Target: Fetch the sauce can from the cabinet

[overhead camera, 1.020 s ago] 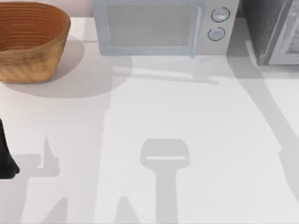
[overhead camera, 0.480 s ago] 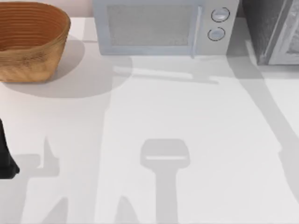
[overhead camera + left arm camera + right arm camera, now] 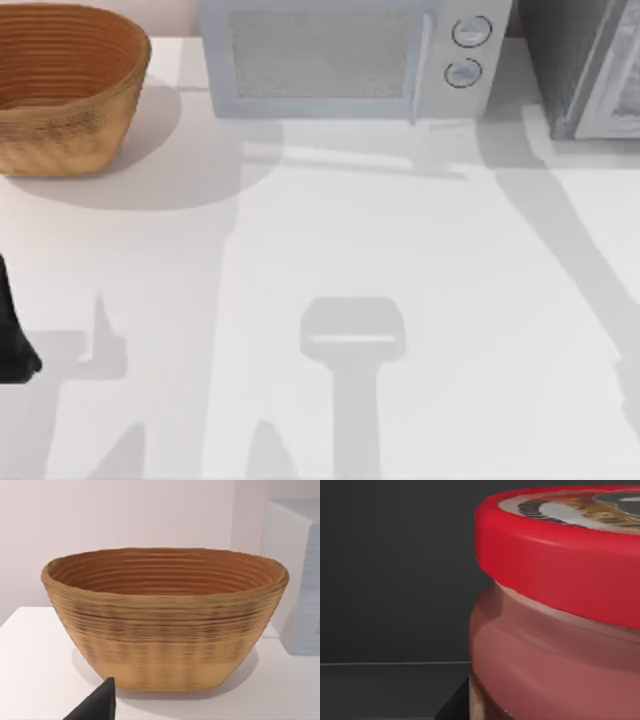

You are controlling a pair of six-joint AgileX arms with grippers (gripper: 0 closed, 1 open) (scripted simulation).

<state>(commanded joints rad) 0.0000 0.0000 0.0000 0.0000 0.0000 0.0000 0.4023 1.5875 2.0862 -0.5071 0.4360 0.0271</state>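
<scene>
The sauce can (image 3: pixel 555 630) shows very close in the right wrist view. It has a red-rimmed lid with an orange-yellow label, a reddish body, and dark cabinet walls (image 3: pixel 395 580) behind it. A dark edge of my right gripper sits just beside the can's base. In the top view the cabinet (image 3: pixel 570 60) is the dark grey speckled box at the back right, with its lighter door panel (image 3: pixel 625 80) at the right edge. My left arm (image 3: pixel 12 345) is parked at the table's left edge.
A woven brown basket (image 3: pixel 60 110) stands at the back left and sits straight ahead in the left wrist view (image 3: pixel 165 630). The pale microwave (image 3: pixel 340 60) with two round knobs stands at the back centre. Arm shadows cross the white table (image 3: pixel 400 230).
The long shadow on the table's right side has slid a little to the left, and the cabinet's door panel has stayed where it was. The left arm has stayed still.
</scene>
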